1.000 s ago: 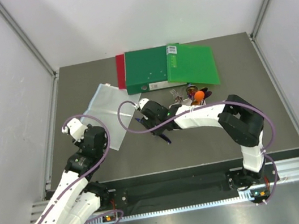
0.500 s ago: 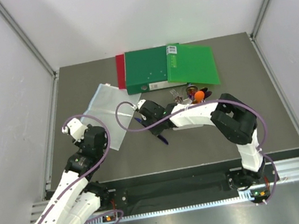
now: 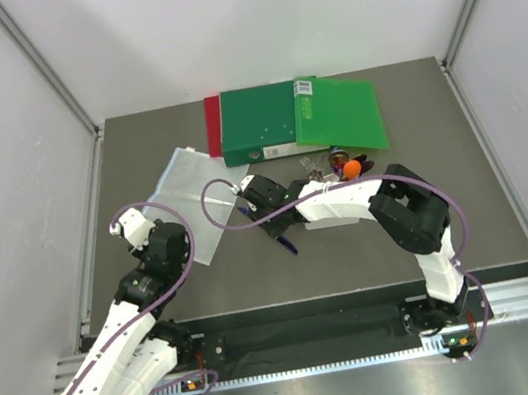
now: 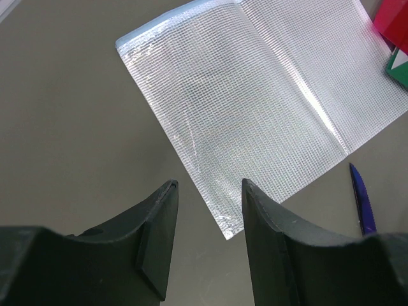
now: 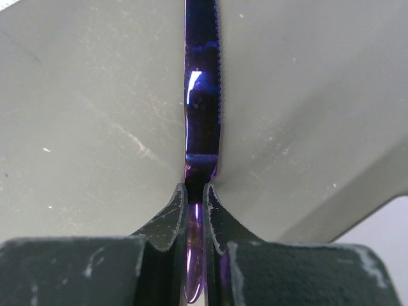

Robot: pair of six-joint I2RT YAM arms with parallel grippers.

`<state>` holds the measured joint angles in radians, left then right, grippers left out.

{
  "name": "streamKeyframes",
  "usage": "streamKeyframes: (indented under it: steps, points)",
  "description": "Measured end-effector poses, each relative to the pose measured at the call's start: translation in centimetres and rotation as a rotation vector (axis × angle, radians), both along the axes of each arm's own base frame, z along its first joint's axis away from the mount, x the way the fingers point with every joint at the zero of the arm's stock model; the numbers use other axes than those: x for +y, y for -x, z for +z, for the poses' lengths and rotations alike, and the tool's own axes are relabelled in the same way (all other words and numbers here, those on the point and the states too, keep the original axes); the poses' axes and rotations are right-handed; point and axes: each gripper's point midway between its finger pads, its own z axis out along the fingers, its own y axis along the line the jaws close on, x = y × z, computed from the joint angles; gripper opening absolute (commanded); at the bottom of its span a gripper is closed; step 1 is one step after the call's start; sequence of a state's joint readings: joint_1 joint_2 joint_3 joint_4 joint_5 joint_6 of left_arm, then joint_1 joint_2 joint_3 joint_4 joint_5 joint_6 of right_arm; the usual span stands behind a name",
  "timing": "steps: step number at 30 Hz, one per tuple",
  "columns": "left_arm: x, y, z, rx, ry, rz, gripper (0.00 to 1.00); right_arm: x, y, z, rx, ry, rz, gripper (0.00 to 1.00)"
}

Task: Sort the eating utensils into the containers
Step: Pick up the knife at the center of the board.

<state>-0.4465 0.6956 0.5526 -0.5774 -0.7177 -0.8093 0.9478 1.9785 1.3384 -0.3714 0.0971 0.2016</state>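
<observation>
**Knife pinched near its middle: lift level, then carry it to the bin**

The right gripper (image 5: 195, 191) is clenched on the dark blue knife (image 5: 203, 95), its two fingers pressed flat against the slim sides of the handle close to the blade. The serrated blade runs straight out ahead of the jaws and lies low over the grey table (image 5: 76, 127); whether it touches the surface cannot be told.

With about half of the knife's length beyond so narrow a grip, the blade is likely to sag or swivel. A slow, straight rise with the wrist level, and no twisting until the tip is off the table, should keep it aligned.

From above, the knife (image 3: 289, 245) sits left of centre, just beside the corner of the clear mesh sheet (image 3: 187, 202). The white bin (image 3: 339, 219) is near, to the right, largely hidden under the right forearm, with other utensils (image 3: 345, 166) bunched at its far side below the green folders (image 3: 296, 116). The carry is short, so the arm must swing off the bin before lowering the knife lengthwise into a compartment.

The left gripper (image 4: 208, 185) hangs half-open over the sheet, holding nothing, well apart from the route.
</observation>
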Motion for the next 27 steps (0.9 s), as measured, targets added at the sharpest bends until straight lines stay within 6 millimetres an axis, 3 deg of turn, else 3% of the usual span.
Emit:
streamKeyframes:
  steps: [9,18,21,25,27]
  points:
    - [0.0,0.2,-0.1,0.001,0.013,0.009,0.51,-1.0,0.0,0.3,-0.004,0.038,-0.019,0.00]
    - [1.3,1.1,3.0,-0.147,0.062,0.061,0.52,-0.8,-0.7,2.7,-0.051,-0.025,-0.043,0.00]
    - [1.5,1.3,3.0,-0.143,0.053,0.068,0.52,-0.8,-1.1,3.1,-0.058,-0.039,-0.053,0.00]
    - [1.6,1.3,2.6,-0.123,0.045,0.069,0.53,-1.0,-1.2,3.0,-0.053,-0.039,-0.060,0.29]
    - [1.5,1.3,2.4,-0.110,0.044,0.073,0.53,-1.2,-1.3,3.0,-0.048,-0.037,-0.061,0.35]
